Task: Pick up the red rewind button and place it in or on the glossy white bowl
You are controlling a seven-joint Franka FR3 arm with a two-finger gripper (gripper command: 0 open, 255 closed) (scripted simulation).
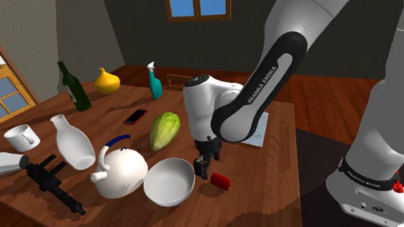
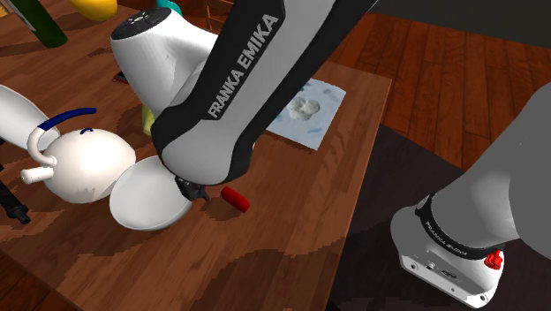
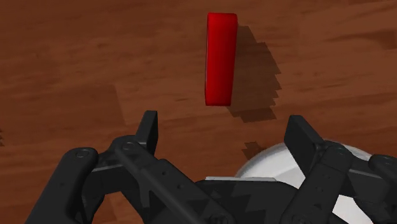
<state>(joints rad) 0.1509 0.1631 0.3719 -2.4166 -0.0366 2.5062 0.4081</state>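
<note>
The red rewind button (image 1: 220, 180) is a small red block lying on the wooden table, just to the shoulder view's right of the glossy white bowl (image 1: 169, 182). In the wrist view the button (image 3: 221, 58) lies ahead of the fingers, untouched, and part of the bowl (image 3: 280, 167) shows behind the right finger. My black gripper (image 1: 207, 161) hangs just above the table between bowl and button, open with nothing between its fingers (image 3: 148, 130). In the second exterior view the button (image 2: 235, 199) peeks out below the arm beside the bowl (image 2: 146, 199).
A white teapot with a blue handle (image 1: 121, 170), a white vase (image 1: 73, 142), a green cabbage (image 1: 165, 129), a black tool (image 1: 53, 181), a mug (image 1: 22, 137), a phone (image 1: 136, 117), bottles (image 1: 74, 87) and a pale cloth (image 2: 305, 108) share the table. The table's edge (image 1: 296, 175) runs well away from the button.
</note>
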